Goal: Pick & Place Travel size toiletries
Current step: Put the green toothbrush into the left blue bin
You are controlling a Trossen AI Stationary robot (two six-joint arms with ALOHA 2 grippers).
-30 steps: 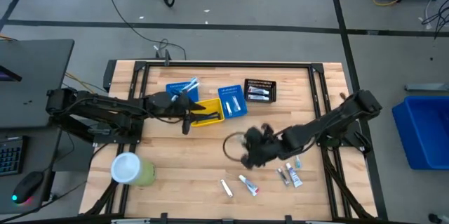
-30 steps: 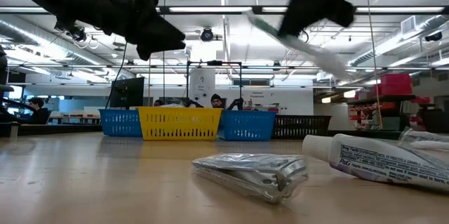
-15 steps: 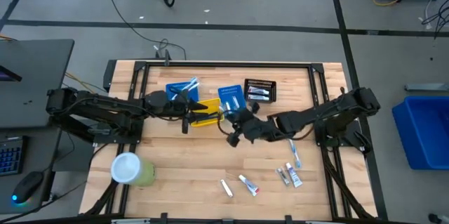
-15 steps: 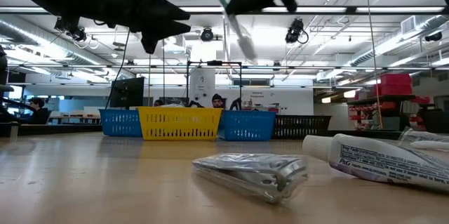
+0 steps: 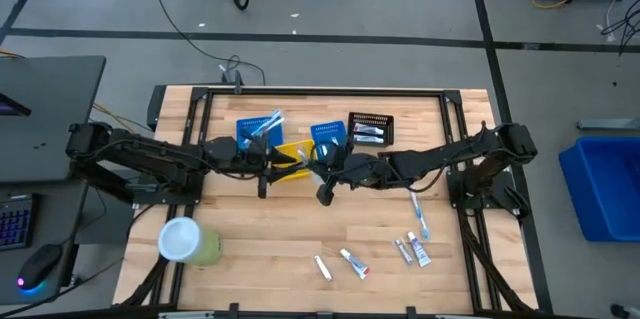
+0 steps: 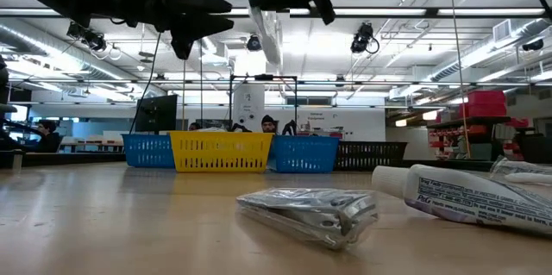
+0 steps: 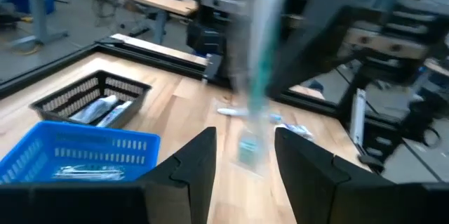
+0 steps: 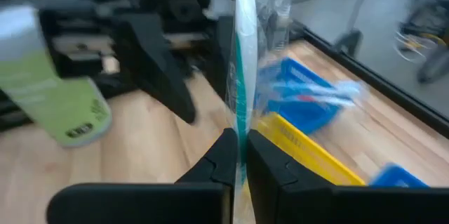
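My right gripper (image 5: 322, 171) is above the table's middle, next to the yellow bin (image 5: 296, 160), shut on a white-and-teal toothbrush in a clear wrapper (image 8: 243, 48). The toothbrush also shows in the low view (image 6: 260, 21), high above the table. My left gripper (image 5: 267, 165) is open and faces the right gripper. In the left wrist view the toothbrush (image 7: 257, 55) stands ahead of its open fingers (image 7: 203, 161); I cannot tell whether they touch it. Another toothbrush (image 5: 420, 217) and several small tubes (image 5: 413, 250) lie on the table at the near right. My right gripper pinches the wrapped toothbrush between its two fingers partway along its length. The toothbrush stands across the fingers, sticking out above and below them. It is lifted clear of the table and steeply tilted in the low view.
A blue bin with toothbrushes (image 5: 258, 127), a second blue bin (image 5: 330, 143) and a black bin (image 5: 371, 130) stand in a row with the yellow one at the far middle. A green cylinder with a white lid (image 5: 186, 241) stands near left. A foil-wrapped item (image 6: 310, 213) lies near the low camera.
My right gripper has gone from above the tubes at the near right toward the table's far left, up to the yellow bin and my left gripper, carrying the toothbrush clear of the table. The toothbrush has tipped from a shallow slant to nearly upright.
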